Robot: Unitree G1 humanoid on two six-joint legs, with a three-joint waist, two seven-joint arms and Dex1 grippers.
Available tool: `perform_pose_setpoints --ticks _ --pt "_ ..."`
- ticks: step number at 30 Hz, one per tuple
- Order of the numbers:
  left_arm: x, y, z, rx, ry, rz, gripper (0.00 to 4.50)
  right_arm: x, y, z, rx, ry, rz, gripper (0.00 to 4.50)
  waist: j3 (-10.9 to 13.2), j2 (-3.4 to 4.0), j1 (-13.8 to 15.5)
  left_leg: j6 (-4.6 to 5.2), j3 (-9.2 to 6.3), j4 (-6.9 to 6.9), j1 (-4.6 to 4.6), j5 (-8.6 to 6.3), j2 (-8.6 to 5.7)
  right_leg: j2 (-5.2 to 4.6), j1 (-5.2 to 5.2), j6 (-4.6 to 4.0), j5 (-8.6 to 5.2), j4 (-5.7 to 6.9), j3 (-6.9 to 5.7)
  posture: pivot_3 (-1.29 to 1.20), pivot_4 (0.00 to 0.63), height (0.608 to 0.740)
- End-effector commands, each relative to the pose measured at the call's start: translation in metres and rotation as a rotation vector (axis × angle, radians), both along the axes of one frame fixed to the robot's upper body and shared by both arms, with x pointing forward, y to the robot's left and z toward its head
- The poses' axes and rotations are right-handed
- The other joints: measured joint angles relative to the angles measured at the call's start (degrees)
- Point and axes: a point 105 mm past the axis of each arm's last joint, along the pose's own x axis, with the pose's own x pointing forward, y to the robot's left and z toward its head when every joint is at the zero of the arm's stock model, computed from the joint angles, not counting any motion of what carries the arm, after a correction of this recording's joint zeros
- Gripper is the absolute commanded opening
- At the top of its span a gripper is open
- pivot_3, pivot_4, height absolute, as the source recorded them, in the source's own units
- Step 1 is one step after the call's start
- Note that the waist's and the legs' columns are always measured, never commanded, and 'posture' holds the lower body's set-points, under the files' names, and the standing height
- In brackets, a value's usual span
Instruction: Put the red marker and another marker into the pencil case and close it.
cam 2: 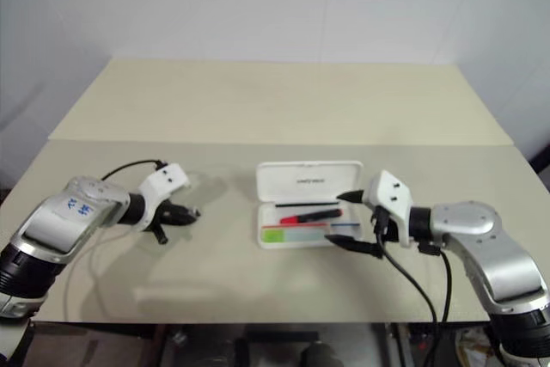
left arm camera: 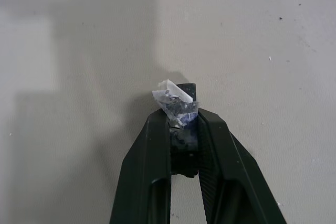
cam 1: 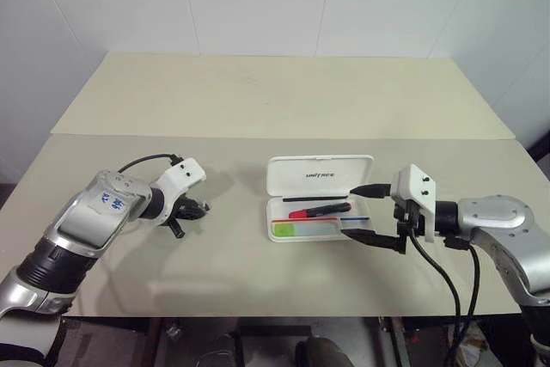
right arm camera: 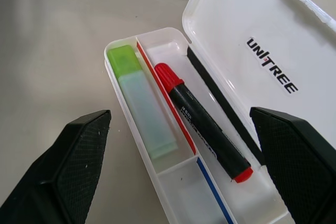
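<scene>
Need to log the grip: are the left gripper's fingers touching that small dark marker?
Touching: in the left wrist view, both fingers press against the small dark marker.

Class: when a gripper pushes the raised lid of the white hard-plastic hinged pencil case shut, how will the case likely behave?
The white hard-plastic hinged pencil case looks rigid, so its lid should swing without flexing. It seems light on the smooth beige table, so it may slide. Lying flat, it's unlikely to tip.

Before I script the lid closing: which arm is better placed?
Right, probably. The right gripper is open beside the open case, both markers already in it. The left gripper is off to the side, shut on a dark marker.
</scene>
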Motion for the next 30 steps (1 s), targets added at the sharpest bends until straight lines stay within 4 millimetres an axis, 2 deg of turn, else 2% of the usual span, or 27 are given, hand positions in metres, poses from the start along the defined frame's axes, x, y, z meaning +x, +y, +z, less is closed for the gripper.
perform_pose_setpoints --ticks 1,7,9,12,14,16,19,22,25,30 --pt "0.001 -0.003 0.012 -0.007 -0.059 -0.060 0.38 0.002 -0.010 0.014 -0.008 -0.051 -0.014 4.50 0.0 0.00 0.1 0.00 0.00 0.00 0.00 0.00 0.00 0.00 0.00 0.00 0.00 0.00 0.00 0.00 0.150 0.740" --pt "0.005 -0.015 0.034 -0.058 -0.178 -0.221 0.38 -0.001 -0.024 0.018 0.008 -0.055 -0.038 4.50 0.0 0.00 0.2 0.00 0.01 0.00 -0.01 0.00 -0.01 -0.02 0.00 0.00 0.00 0.00 0.00 0.00 0.150 0.740" --pt "-0.004 -0.025 0.046 -0.139 -0.168 -0.331 0.38 -0.005 -0.032 0.016 -0.005 -0.035 -0.049 4.50 0.0 0.00 0.2 0.00 0.00 -0.02 -0.02 0.00 0.01 0.00 0.00 -0.01 0.00 -0.04 -0.03 0.00 0.150 0.740" --pt "-0.014 -0.031 0.054 -0.184 -0.152 -0.426 0.38 -0.007 -0.038 0.014 -0.019 -0.026 -0.063 4.50 0.0 0.00 0.2 0.01 0.04 -0.02 -0.02 -0.01 0.01 -0.01 0.03 -0.01 0.00 -0.07 -0.07 0.00 0.150 0.740" --pt "-0.029 -0.040 0.061 -0.228 -0.109 -0.553 0.38 -0.006 -0.044 0.014 -0.027 -0.030 -0.088 4.50 0.0 0.00 0.0 0.01 0.07 0.00 -0.01 -0.01 -0.01 -0.01 0.02 0.00 0.00 -0.04 -0.07 0.00 0.150 0.740" --pt "-0.040 -0.044 0.065 -0.237 -0.069 -0.638 0.38 -0.005 -0.047 0.014 -0.030 -0.033 -0.104 4.50 0.0 0.00 -0.1 0.02 0.11 0.01 0.01 -0.01 0.01 0.02 0.02 0.00 0.00 -0.01 -0.08 0.00 0.150 0.740" --pt "-0.046 -0.046 0.068 -0.221 -0.037 -0.703 0.38 -0.004 -0.050 0.013 -0.040 -0.033 -0.115 4.50 0.0 0.00 -0.1 0.01 0.07 0.02 0.02 -0.01 0.03 0.07 0.02 0.00 0.00 0.01 -0.08 0.00 0.150 0.740" --pt "-0.042 -0.057 0.074 -0.209 -0.060 -0.739 0.38 -0.005 -0.055 0.011 -0.049 -0.029 -0.131 4.50 0.0 0.00 0.1 0.01 0.05 0.02 0.01 0.00 0.03 0.08 0.02 0.00 0.00 0.00 -0.06 0.00 0.150 0.740" --pt "-0.029 -0.077 0.079 -0.215 -0.101 -0.747 0.38 -0.007 -0.059 0.010 -0.055 -0.027 -0.153 4.50 0.0 0.00 0.5 0.05 0.03 0.07 0.00 0.01 -0.04 0.11 0.06 0.01 -0.01 -0.01 -0.07 0.00 0.150 0.740" --pt "-0.021 -0.104 0.079 -0.231 -0.113 -0.787 0.38 -0.010 -0.064 0.008 -0.066 -0.020 -0.185 4.50 0.0 0.00 0.1 0.15 0.08 0.23 -0.02 -0.02 -0.15 0.12 0.15 0.22 0.01 -0.02 -0.03 0.00 0.150 0.740"
